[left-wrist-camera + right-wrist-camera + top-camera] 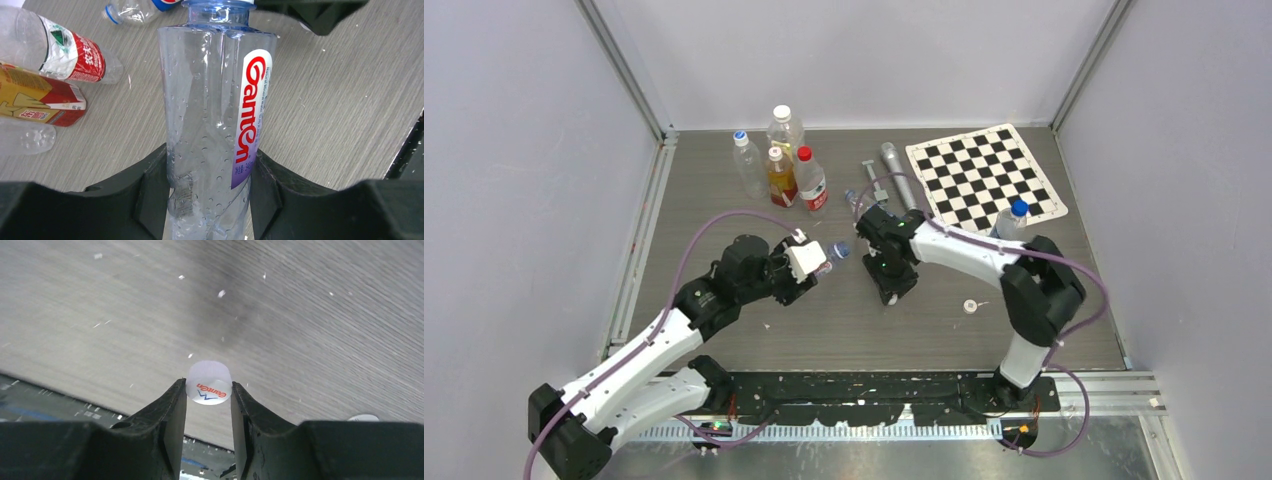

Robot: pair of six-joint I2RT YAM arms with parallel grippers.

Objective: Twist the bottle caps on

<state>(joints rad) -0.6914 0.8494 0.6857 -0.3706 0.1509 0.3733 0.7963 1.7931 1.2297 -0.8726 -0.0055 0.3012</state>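
Note:
My left gripper (812, 263) (207, 167) is shut on a clear Ganten bottle (212, 100) (829, 255), held off the table with its open neck (217, 11) pointing at the right arm. My right gripper (890, 293) (209, 391) is shut on a white Ganten cap (209, 382), a little to the right of the bottle's mouth and apart from it. A second white cap (970, 306) (363, 417) lies on the table. A blue-capped bottle (1011, 219) stands at the checkerboard's edge. A Pepsi-labelled bottle (135, 9) (857, 198) lies uncapped behind.
At the back stand a clear bottle (747, 163), a white-capped bottle (784, 127), an amber-liquid bottle (780, 177) and a red-capped bottle (811, 183). A silver cylinder (896, 170) and a checkerboard (984, 175) lie back right. Grey walls enclose the table.

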